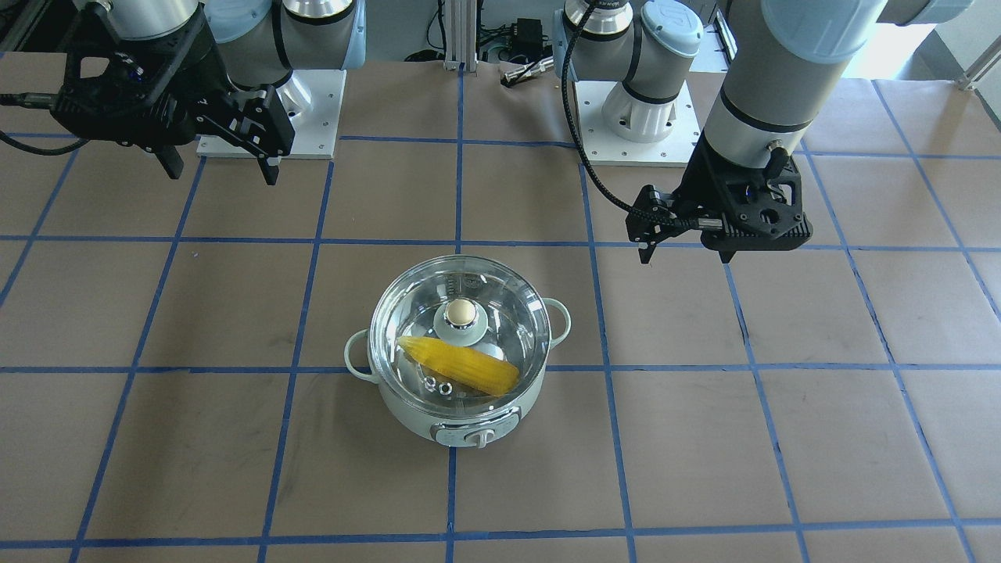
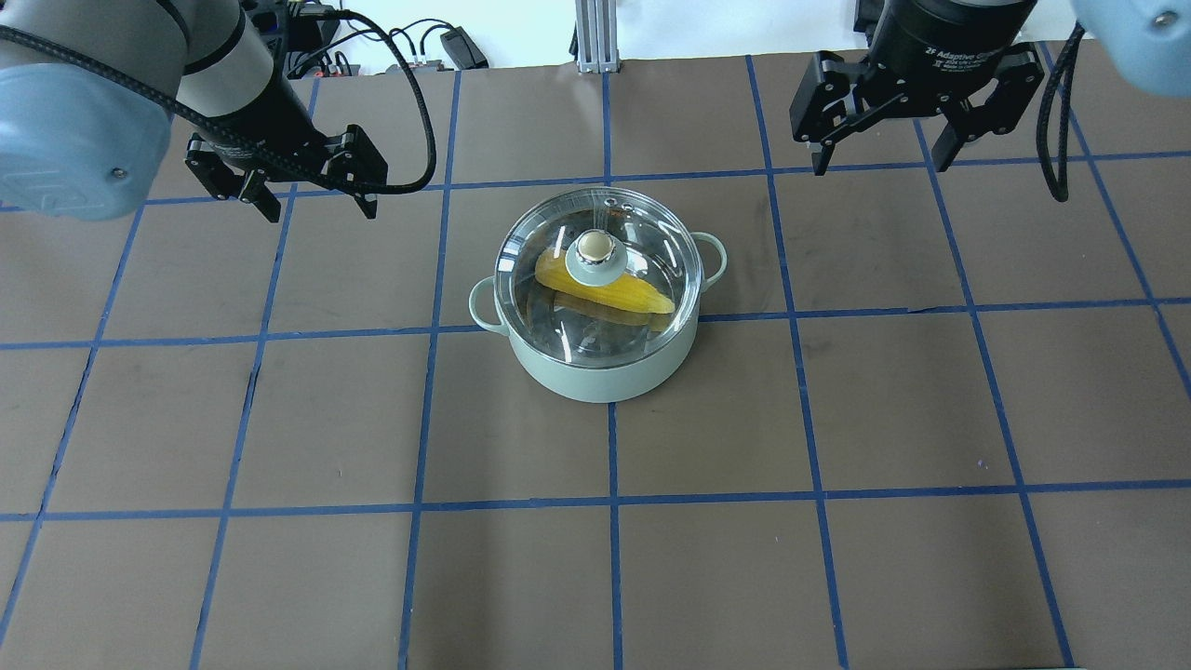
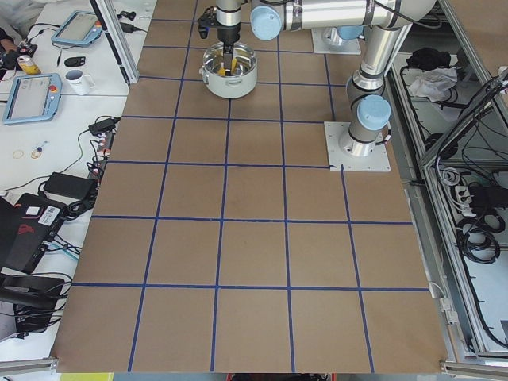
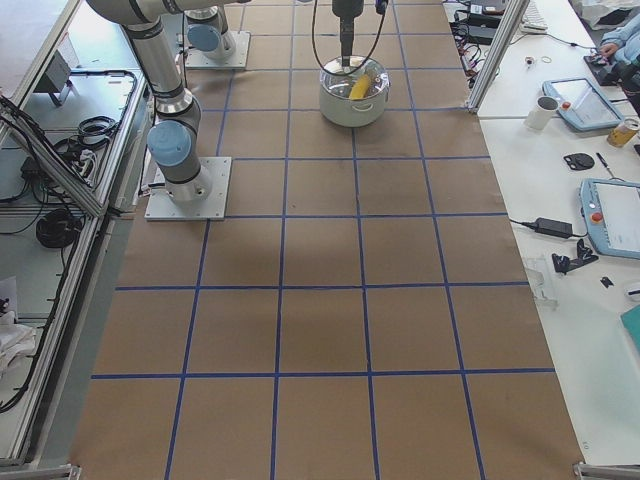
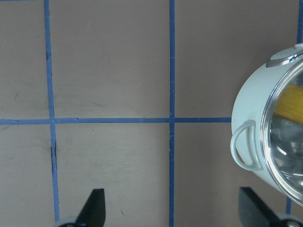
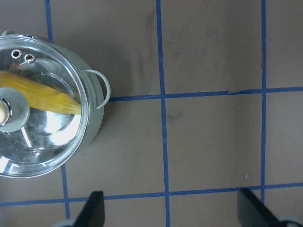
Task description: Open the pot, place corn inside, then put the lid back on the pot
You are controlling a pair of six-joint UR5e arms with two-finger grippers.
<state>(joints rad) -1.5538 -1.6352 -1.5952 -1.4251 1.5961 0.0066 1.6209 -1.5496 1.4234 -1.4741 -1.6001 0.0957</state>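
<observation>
Brown table [image 2: 279, 419], blue tape grid; pot [image 2: 605, 368] near centre; two arm baseplates [image 1: 633, 125] at edge.

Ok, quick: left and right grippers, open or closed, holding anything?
Left gripper: open, holding nothing.
Right gripper: open, holding nothing.

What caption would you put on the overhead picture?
Corn lies inside the mint-green pot under its glass lid; left hand and right hand hover open, empty.
</observation>
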